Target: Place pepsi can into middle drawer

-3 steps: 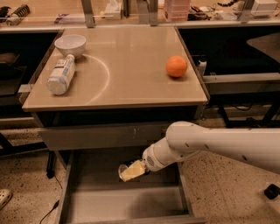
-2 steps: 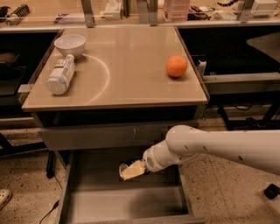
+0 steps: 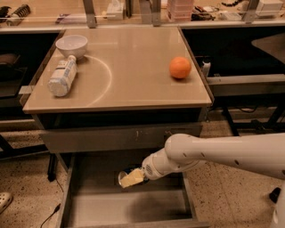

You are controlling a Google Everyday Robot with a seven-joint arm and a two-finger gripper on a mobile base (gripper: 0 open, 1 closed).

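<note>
- Floor: speckled terrazzo, beige with dark flecks, seen lower left and lower right of frame.
- Centre of frame: tan-topped table, thin dark edging, faint pale arc marked on left half of top.
- Right of frame: grey metal bench rail on dark legs, deep shadow above and below.
- Top edge: long back counter with small clutter, too blurred to identify; two metal uprights rising from it.
- Lower left: thin dark cable lying on floor.
- Lighting warm and dim; undersides of furniture nearly black.
- Gripper at lower centre of frame, below table's front edge.
</note>
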